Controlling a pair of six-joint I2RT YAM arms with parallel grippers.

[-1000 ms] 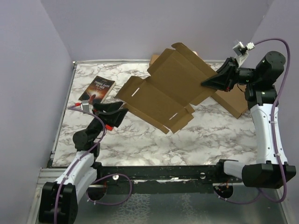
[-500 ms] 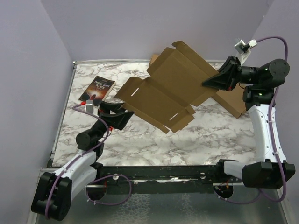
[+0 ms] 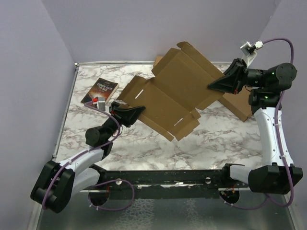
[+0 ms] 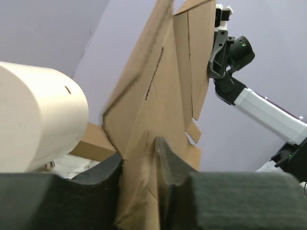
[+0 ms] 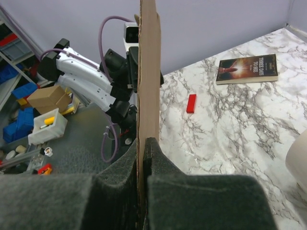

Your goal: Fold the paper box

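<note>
Holding the paper box point(image 3: 168, 93) opened out flat and raised over the marble worktop point(image 3: 216, 139), across the middle and far part of the scene, slits and flaps facing up toward the overhead camera. Gripping it with the right hand, the left just closing on it. On the far right, right fingers point(image 3: 218, 85) clenched on the sheet's right flap edge; in the right wrist view, cardboard seen edge-on as a thin upright strip, pinched with no gap between the two dark pads point(image 5: 158, 158). On the near left, left fingers point(image 3: 134, 112) reaching in at the sheet's left edge; in the left wrist view, cardboard running down into the narrow slot between the pads point(image 4: 168, 163), still closing on that edge, not yet grasping it. Sloping away from the left fingers up and to the right toward the other arm, with the loose near corner flap hanging toward the middle of the worktop. Behind and under the sheet's right end, resting on the worktop, a thicker brown cardboard box point(image 3: 240, 106). At far left, lying flat, a dark-covered book point(image 3: 100, 91), well apart from the sheet's left corner. Near the book, a small red block point(image 5: 191, 103) on the marble. At left in the left wrist view, a pale cream cylinder point(image 4: 38, 120) just beside the sheet.
</note>
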